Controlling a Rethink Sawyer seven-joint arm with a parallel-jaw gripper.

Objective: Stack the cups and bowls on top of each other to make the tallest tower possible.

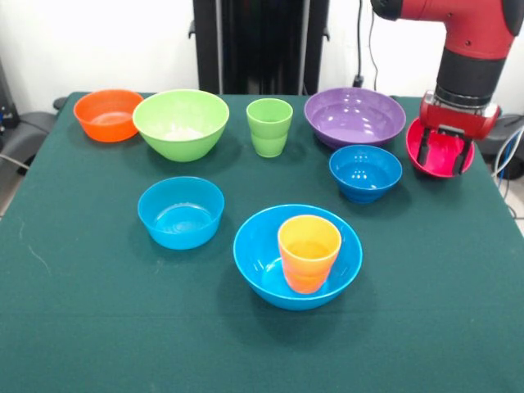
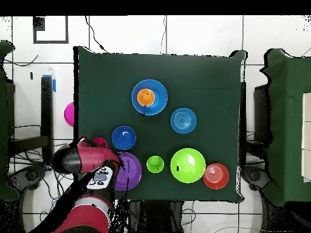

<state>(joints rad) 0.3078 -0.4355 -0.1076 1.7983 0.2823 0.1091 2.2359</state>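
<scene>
My gripper (image 1: 444, 155) is at the table's right edge in the front view, open at the small pink-red bowl (image 1: 438, 160). The bowl is tilted, with its opening towards the camera. The orange-yellow cup (image 1: 309, 252) stands inside the large blue bowl (image 1: 262, 262) near the front. The light green cup (image 1: 269, 127) stands alone between the large lime green bowl (image 1: 181, 123) and the wide purple bowl (image 1: 354, 116). Two small blue bowls (image 1: 365, 172) (image 1: 181, 212) and the small orange bowl (image 1: 108, 115) sit singly. In the overhead view the arm (image 2: 82, 159) hides the gripper.
The dark green table (image 1: 82, 311) holds all the bowls. Black equipment stands behind the table's far edge (image 1: 262, 41). Cables hang at the right (image 1: 512, 147). In the overhead view a pink shape (image 2: 69, 113) shows at the table's left edge.
</scene>
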